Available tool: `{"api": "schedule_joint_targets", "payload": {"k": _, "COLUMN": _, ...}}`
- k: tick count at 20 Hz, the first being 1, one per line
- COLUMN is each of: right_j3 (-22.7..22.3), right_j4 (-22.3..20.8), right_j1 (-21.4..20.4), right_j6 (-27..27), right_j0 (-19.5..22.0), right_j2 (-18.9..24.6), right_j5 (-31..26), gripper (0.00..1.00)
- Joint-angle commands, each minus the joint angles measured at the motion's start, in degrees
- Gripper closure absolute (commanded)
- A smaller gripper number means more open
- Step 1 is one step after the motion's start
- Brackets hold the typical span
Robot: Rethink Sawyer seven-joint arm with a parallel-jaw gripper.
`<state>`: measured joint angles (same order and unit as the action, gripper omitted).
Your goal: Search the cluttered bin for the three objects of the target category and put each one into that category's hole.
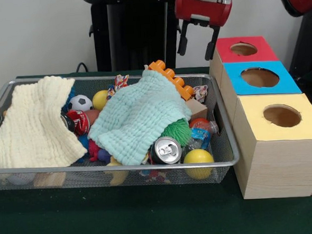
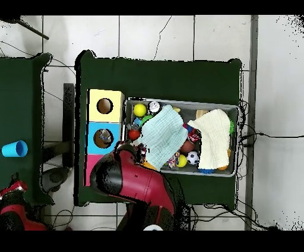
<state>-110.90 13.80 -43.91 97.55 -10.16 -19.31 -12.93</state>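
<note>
Hanging the gripper (image 1: 197, 43) above the far right corner of the cluttered bin (image 1: 122, 166), just beside the red-topped box (image 1: 245, 49); black fingers standing apart, carrying nothing.

Showing only one bottle (image 1: 201, 137) in the front view: lying low at the bin's right end, between the green spiky ball (image 1: 176, 131) and the mesh end wall, just behind the yellow ball (image 1: 198, 157). Sitting almost straight below the gripper and toward the camera, so calling for a descent with a short reach to the near side. Appearing to run its long axis from far to near, though half buried and hard to confirm.

Presenting wrinkled clear plastic with a blue-and-white label, thin-walled and probably yielding under pinch. Resting close by: a shiny rigid silver can (image 1: 166, 150), not wanted.

Covering much of the bin: a soft mint cloth (image 1: 140, 115) and a pale yellow cloth (image 1: 37, 124), possibly hiding other bottles.

Waiting on the blue-topped box, the hole (image 1: 259, 77) opening round and dark, to the right of the bin.
</note>
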Motion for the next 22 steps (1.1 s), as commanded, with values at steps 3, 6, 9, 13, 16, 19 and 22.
{"api": "schedule_joint_targets", "payload": {"k": 3, "right_j3": -1.7, "right_j4": 1.4, "right_j1": 0.0, "right_j6": 13.7, "right_j0": 0.5, "right_j2": -0.2, "right_j5": 2.8, "gripper": 0.0}}
{"api": "schedule_joint_targets", "payload": {"k": 6, "right_j3": -1.2, "right_j4": 1.3, "right_j1": 0.9, "right_j6": 13.3, "right_j0": 1.1, "right_j2": 0.1, "right_j5": 3.6, "gripper": 0.0}}
{"api": "schedule_joint_targets", "payload": {"k": 9, "right_j3": -1.3, "right_j4": 1.7, "right_j1": 1.3, "right_j6": 14.0, "right_j0": 1.2, "right_j2": 0.2, "right_j5": 5.2, "gripper": 0.0}}
{"api": "schedule_joint_targets", "payload": {"k": 13, "right_j3": 0.0, "right_j4": 1.9, "right_j1": 0.2, "right_j6": 13.4, "right_j0": 1.3, "right_j2": -0.8, "right_j5": 2.4, "gripper": 0.0}}
{"api": "schedule_joint_targets", "payload": {"k": 16, "right_j3": 2.1, "right_j4": 1.9, "right_j1": -0.4, "right_j6": 12.5, "right_j0": 0.8, "right_j2": -2.4, "right_j5": -2.0, "gripper": 0.0}}
{"api": "schedule_joint_targets", "payload": {"k": 19, "right_j3": 3.4, "right_j4": 1.8, "right_j1": 0.1, "right_j6": 12.0, "right_j0": 0.6, "right_j2": -2.9, "right_j5": -3.3, "gripper": 0.0}}
{"api": "schedule_joint_targets", "payload": {"k": 22, "right_j3": 3.3, "right_j4": 1.8, "right_j1": 1.6, "right_j6": 12.1, "right_j0": 0.6, "right_j2": -2.5, "right_j5": -0.4, "gripper": 0.0}}
